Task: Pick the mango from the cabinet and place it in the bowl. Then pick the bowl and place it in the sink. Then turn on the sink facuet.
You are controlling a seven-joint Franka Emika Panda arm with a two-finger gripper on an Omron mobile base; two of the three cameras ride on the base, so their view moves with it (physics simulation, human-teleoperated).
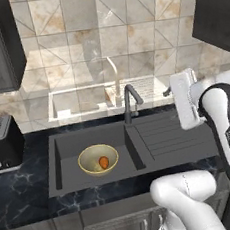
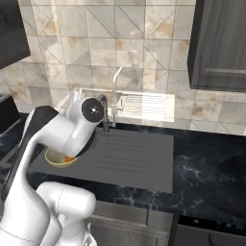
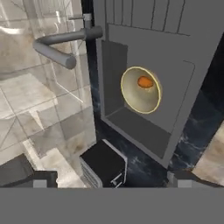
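Toaster (image 1: 4, 141) at left edge of left base view, on black marbled counter (image 1: 24, 192). Right of it, sink (image 1: 64, 142) with bowl (image 1: 98, 159) sitting in basin, lower centre-left of frame; mango (image 1: 104, 162) inside bowl. So first two steps look done: fruit in bowl, bowl in sink. Left to do: turning on sink faucet (image 1: 130, 101), standing upright at frame centre behind the basin divider, no water visible. Ribbed drainboard (image 1: 164, 132) right of tap. Gripper (image 3: 111, 186) seen in hand view, finger tips at bottom edge spread wide, nothing between them, well apart from tap. Arm at right side of left base view, raised above drainboard.

Looks: bowl round, pale yellow-tan, plain, upright. Mango small, oval, orange-red, near bowl's bottom. Faucet slim, dark grey, bent spout; in hand view at upper left. Lever position hard to tell.
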